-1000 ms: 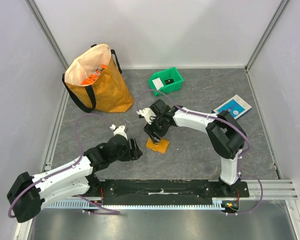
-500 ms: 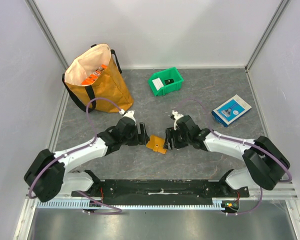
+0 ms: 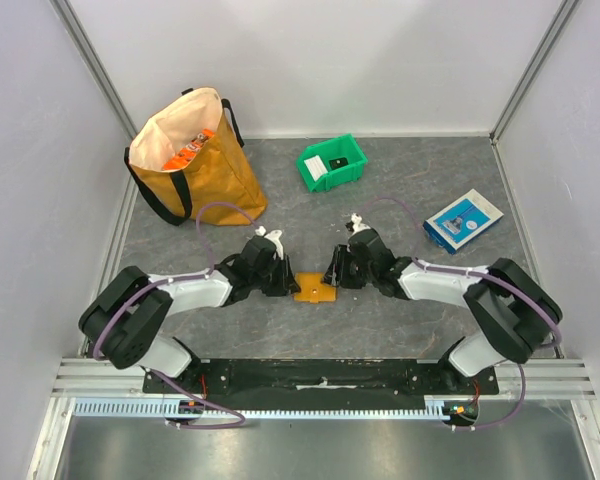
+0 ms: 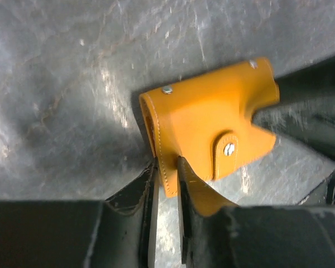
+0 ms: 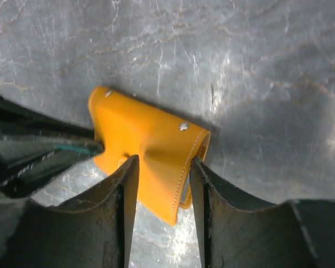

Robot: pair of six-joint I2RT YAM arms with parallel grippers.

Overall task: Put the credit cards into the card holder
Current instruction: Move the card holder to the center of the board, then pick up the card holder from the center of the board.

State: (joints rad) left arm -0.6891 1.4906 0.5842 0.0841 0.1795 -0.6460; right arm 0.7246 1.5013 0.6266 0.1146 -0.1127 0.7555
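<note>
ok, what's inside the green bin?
A white card and a dark flat piece lie in the green bin. Anything under them is covered.

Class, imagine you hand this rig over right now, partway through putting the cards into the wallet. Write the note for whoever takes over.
Left gripper: fingers pinched on the stitched edge of the wallet.
Right gripper: fingers straddle the wallet's folded end, touching or nearly; firm grip unclear.
Wallet: on the table between both grippers, folded, snap tab looks fastened.
Cards: a white card and a dark card appear to lie in the green bin.
Done: no card visibly in the wallet.
Left to do: open the wallet, fetch the cards, slide them in.
</note>
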